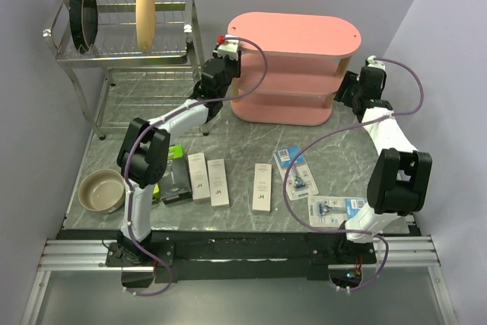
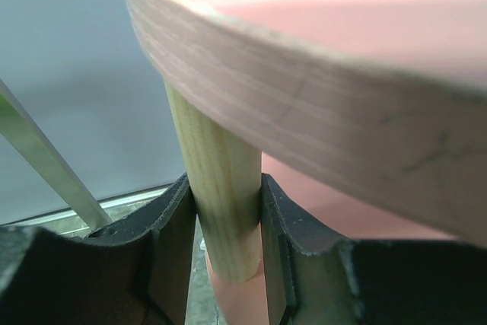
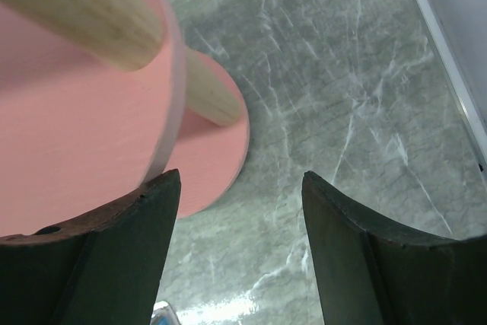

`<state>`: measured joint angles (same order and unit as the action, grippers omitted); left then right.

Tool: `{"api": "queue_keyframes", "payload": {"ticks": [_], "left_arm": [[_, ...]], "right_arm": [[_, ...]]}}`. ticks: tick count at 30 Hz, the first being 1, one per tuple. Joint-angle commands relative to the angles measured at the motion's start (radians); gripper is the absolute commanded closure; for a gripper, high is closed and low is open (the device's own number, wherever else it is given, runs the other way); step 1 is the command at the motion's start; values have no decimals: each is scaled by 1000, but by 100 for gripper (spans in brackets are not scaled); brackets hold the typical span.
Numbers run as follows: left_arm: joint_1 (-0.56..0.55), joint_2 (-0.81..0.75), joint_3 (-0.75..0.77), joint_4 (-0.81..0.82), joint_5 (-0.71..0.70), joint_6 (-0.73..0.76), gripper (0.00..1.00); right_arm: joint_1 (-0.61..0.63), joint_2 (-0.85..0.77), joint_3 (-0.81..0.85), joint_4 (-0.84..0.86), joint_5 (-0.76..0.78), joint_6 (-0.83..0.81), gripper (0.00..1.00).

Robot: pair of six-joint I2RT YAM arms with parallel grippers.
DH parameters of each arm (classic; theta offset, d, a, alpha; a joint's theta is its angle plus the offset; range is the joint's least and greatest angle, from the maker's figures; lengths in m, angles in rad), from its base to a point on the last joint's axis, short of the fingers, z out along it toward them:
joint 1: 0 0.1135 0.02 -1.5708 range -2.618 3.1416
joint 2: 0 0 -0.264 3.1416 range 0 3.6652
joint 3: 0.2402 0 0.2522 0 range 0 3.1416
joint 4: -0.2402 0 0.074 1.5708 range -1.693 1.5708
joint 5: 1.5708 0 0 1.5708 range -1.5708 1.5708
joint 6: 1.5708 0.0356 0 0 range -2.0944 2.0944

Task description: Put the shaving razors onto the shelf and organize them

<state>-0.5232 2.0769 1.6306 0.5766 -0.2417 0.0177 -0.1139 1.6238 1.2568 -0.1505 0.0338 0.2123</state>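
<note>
Gripping post [image 2: 223, 203] of shelf [image 2: 319, 135] — left jaws clenched around it; right jaws released, shelf rim beside.

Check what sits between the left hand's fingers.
A light wooden post of the pink shelf; the left hand clamps it, fingers touching both sides. The left wrist view shows it.

Light was even and soft. The left wrist view blurred the shelf [image 2: 319, 112] close up. Glare streaked the table [image 3: 228, 306].
</note>
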Motion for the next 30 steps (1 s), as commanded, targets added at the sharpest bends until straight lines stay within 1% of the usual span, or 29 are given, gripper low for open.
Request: {"api": "queue_keyframes", "payload": {"ticks": [1,2,3,4,6,7,9,10,11,12,13,14,15,16,17,18,19,20,21,22,23,24,25,26,27,28,29,30], "left_arm": [[-31,-24,60,120,-19,100,99],[-37,-40,29,146,-54,123,96],[-47,-46,14,182,-73,157,91],[-50,-54,-10,219,-93,165,75],[-52,-84,-29,218,-123,171,56],[-52,-99,-67,215,-126,174,36],[-52,-164,-133,227,-111,191,21],[-52,-190,-215,259,-104,198,1],[-54,-246,-260,269,-94,200,0],[-54,-280,-309,273,-46,203,1],[-55,-317,-409,278,-33,202,1],[-58,-393,-457,273,-19,185,1],[-60,-432,-503,264,5,179,0],[-64,-470,-578,246,1,173,0],[-73,-553,-610,176,1,148,0],[-77,-598,-639,129,7,133,1],[-80,-645,-681,62,36,111,0],[-84,-737,-693,-5,51,58,1],[-89,-776,-695,-190,59,27,1],[-90,-810,-677,-283,42,-10,1],[-90,-854,-664,-370,13,-109,1],[-89,-865,-651,-558,-25,-148,1],[-87,-871,-620,-645,-56,-180,1],[-84,-873,-606,-734,-97,-226,0],[-81,-870,-597,-797,-114,-248,1],[-78,-874,-598,-887,-135,-274,0],[-64,-889,-609,-912,-148,-332,1],[-51,-905,-624,-928,-134,-360,1]], "right_arm": [[14,5,72,83,-54,25,27],[14,-1,69,85,-54,27,27],[14,-4,67,85,-54,25,27],[14,-8,64,81,-54,27,27],[14,-24,58,74,-60,33,27],[14,-34,52,69,-60,35,27],[14,-65,35,59,-64,39,24],[14,-79,27,54,-63,42,23],[14,-103,18,49,-61,42,20],[14,-120,3,34,-51,44,10],[14,-137,-8,26,-35,44,7],[14,-172,-26,19,-35,41,5],[14,-191,-36,0,-35,38,2],[14,-211,-46,-10,-8,36,0],[14,-255,-71,-32,-6,27,0],[16,-277,-83,-44,-2,24,0],[16,-300,-97,-58,1,22,0],[20,-344,-126,-73,-3,25,0],[26,-366,-143,-107,-8,25,0],[36,-384,-155,-127,-15,22,0],[71,-415,-175,-148,-31,7,0],[94,-429,-187,-185,-57,-4,0],[117,-444,-201,-196,-75,-17,0],[167,-473,-230,-207,-93,-48,1],[257,-490,-246,-208,-116,-65,2],[301,-507,-263,-202,-138,-76,2],[344,-534,-290,-183,-165,-100,2],[435,-541,-295,-176,-234,-111,2]]}}
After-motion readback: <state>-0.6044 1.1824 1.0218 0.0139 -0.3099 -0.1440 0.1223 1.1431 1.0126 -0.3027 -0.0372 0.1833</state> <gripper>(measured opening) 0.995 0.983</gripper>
